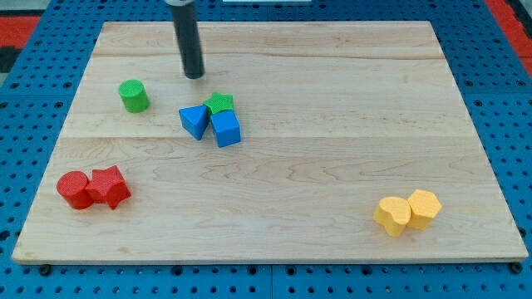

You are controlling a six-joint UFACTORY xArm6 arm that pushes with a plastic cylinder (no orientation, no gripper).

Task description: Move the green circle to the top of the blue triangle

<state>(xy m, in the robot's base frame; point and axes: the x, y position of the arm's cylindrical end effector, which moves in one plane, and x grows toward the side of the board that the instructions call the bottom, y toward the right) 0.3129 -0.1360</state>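
The green circle (133, 95) stands on the wooden board at the view's upper left. The blue triangle (194, 121) lies to its right and a little lower, touching a blue cube (225, 129) and close to a green star (219, 103) just above them. My tip (194, 75) rests on the board above the blue triangle, to the right of the green circle and slightly higher, apart from every block.
A red circle (74, 189) and a red block (109, 186) sit together at the view's lower left. Two yellow blocks (391, 216) (423, 208) sit together at the lower right. The board's near edge (266, 259) runs along the bottom.
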